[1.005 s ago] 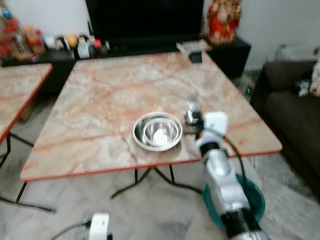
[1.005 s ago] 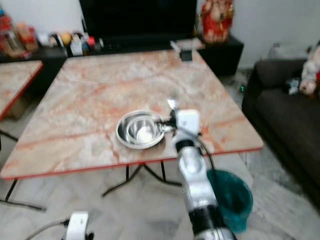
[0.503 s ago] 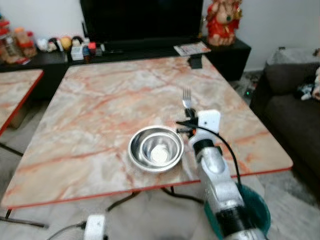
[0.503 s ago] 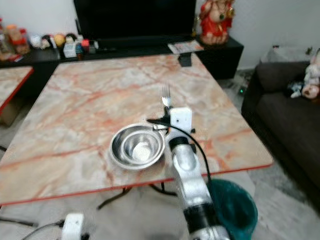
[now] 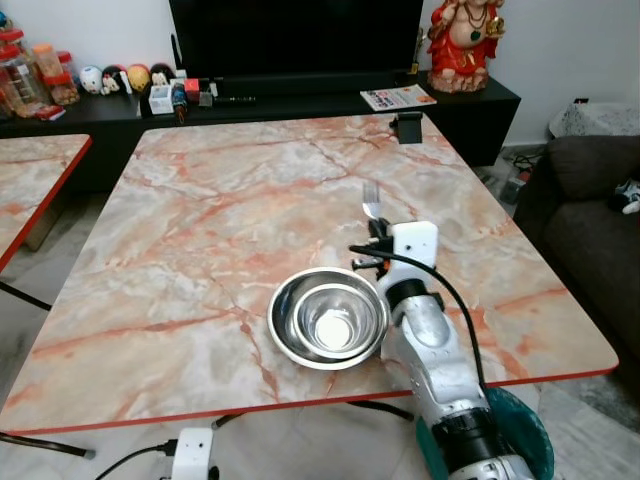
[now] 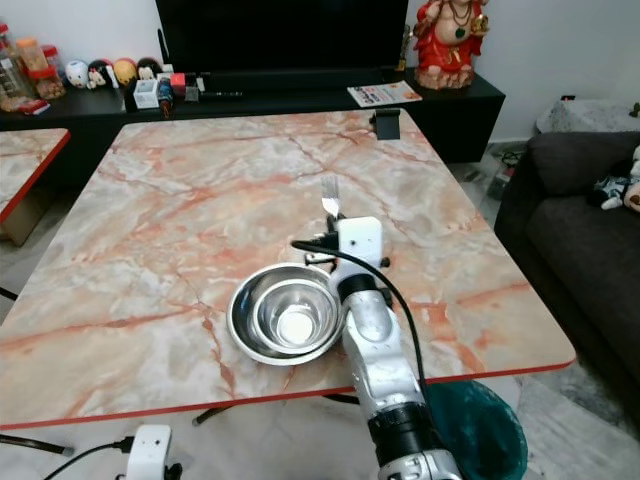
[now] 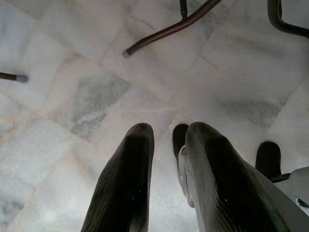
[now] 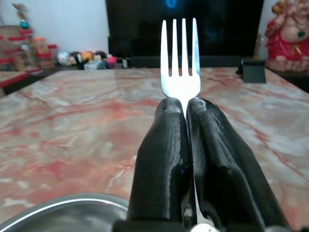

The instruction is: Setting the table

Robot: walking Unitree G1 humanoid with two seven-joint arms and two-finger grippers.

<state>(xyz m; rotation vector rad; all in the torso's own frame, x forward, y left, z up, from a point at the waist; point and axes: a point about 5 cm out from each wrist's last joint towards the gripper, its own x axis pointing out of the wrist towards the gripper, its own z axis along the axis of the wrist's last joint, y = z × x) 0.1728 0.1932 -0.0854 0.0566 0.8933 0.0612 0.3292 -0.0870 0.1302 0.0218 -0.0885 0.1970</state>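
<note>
Two nested steel bowls (image 5: 328,318) sit near the front edge of the marble table (image 5: 220,210). My right gripper (image 8: 186,108) is shut on a silver fork (image 8: 180,58), whose tines stick out past the fingertips toward the far side of the table. In the eye views the fork (image 5: 370,200) is held well above the table, right behind and to the right of the bowls. The bowl rim (image 8: 72,205) lies below and to the left of the fingers. My left gripper (image 7: 166,137) hangs low over the tiled floor, its fingers slightly apart with nothing between them.
A small black object (image 5: 407,127) stands at the table's far right edge. A second marble table (image 5: 30,190) is at the left, a dark sofa (image 5: 600,220) at the right, a teal bin (image 5: 520,440) below the front right corner. A TV cabinet (image 5: 300,95) with a red statue (image 5: 462,45) lines the back wall.
The camera has come closer to the table and steadied, so the picture is sharper. The right gripper still holds the fork beside the bowls, now a little farther over the table.
</note>
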